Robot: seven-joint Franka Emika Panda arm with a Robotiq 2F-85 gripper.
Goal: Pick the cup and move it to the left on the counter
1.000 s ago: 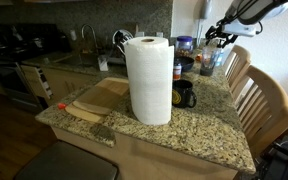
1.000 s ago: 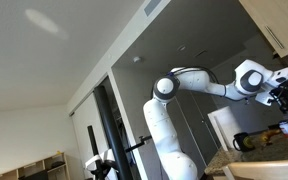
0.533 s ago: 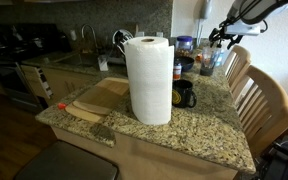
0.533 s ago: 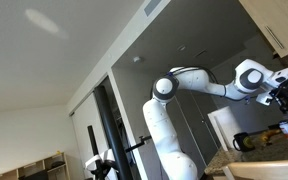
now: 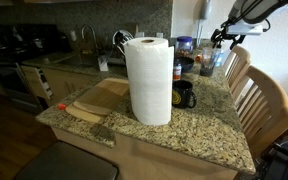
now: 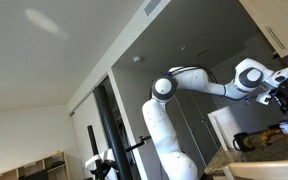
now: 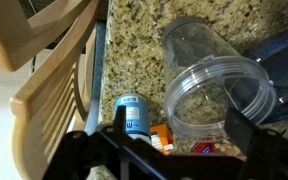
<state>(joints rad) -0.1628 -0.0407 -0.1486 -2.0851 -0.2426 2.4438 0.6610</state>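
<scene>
The gripper point(image 7: 174, 150) hangs open, jaws spread wide. The cup point(image 7: 209, 75) stands upright on the granite counter point(image 7: 144, 40) just beside the blue can point(image 7: 130, 113), directly below the gripper, offset toward the finger farther from that can.

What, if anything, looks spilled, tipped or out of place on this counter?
Nothing stands out. The cup stands upright and looks empty on the counter, with no spill showing around it.
</scene>
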